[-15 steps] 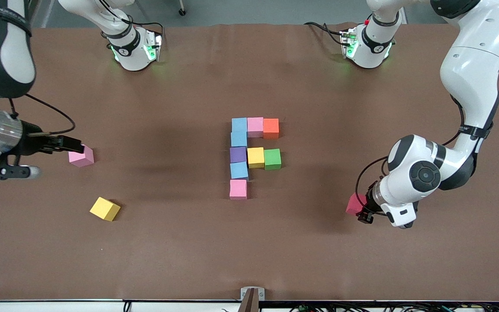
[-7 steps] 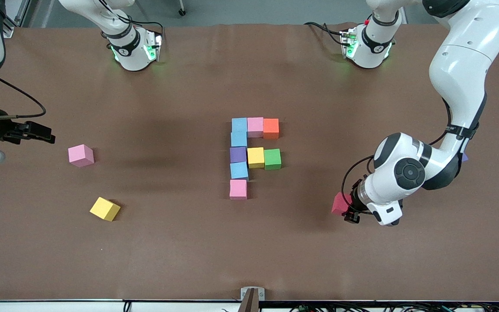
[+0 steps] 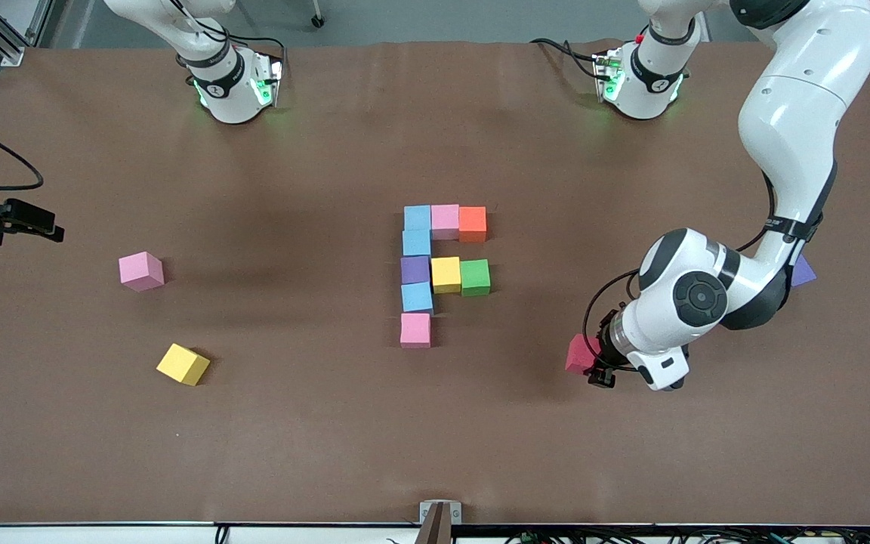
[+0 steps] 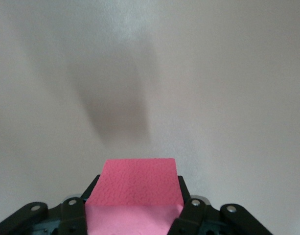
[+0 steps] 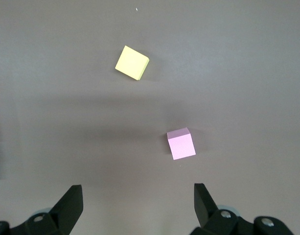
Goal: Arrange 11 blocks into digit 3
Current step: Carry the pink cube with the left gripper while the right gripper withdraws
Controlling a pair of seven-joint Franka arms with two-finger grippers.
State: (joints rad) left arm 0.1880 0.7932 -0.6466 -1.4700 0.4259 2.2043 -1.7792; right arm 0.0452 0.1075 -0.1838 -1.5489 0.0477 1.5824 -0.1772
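Note:
In the middle of the table the blocks form a partial digit 3 [image 3: 435, 264]. A column of several cubes runs from a light blue block [image 3: 418, 217] to a pink one [image 3: 415, 330]. Two short bars branch off it, ending in the orange [image 3: 473, 224] and green [image 3: 475, 276] blocks. My left gripper [image 3: 590, 364] [image 4: 136, 196] is shut on a red block [image 3: 578, 353] [image 4: 135, 183] above bare table, toward the left arm's end from the figure. My right gripper [image 3: 27, 219] [image 5: 137, 196] hangs open and empty over the right arm's end of the table.
A loose pink block [image 3: 141, 271] [image 5: 181, 144] and a loose yellow block [image 3: 183, 364] [image 5: 132, 62] lie toward the right arm's end. A purple block [image 3: 803, 270] shows partly under the left arm's elbow.
The left gripper has carried the red block toward the figure. The right gripper has drawn back from the loose pink block toward its end of the table, leaving the block in place.

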